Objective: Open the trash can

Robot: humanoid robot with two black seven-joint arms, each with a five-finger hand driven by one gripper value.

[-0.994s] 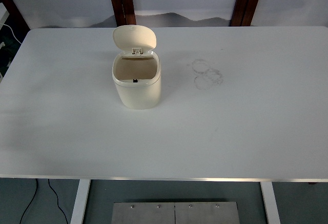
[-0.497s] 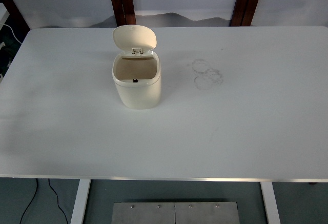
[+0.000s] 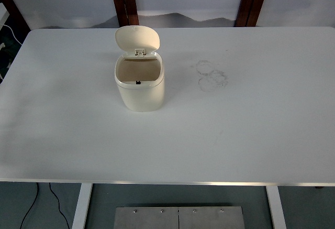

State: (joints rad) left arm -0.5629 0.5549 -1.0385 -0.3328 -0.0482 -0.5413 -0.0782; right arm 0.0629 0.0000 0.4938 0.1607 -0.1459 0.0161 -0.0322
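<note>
Table point(image 3: 251, 134) legs cut off below.

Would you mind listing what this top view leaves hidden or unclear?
- Trash can bottom: hidden in the top view by its own front wall.
- Both hands: outside the frame.
- Ring marks on the table: too faint to tell what they are.

left arm: out of view | right arm: out of view

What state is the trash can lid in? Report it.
Open: the lid stands raised behind the trash can, exposing its interior.
</note>
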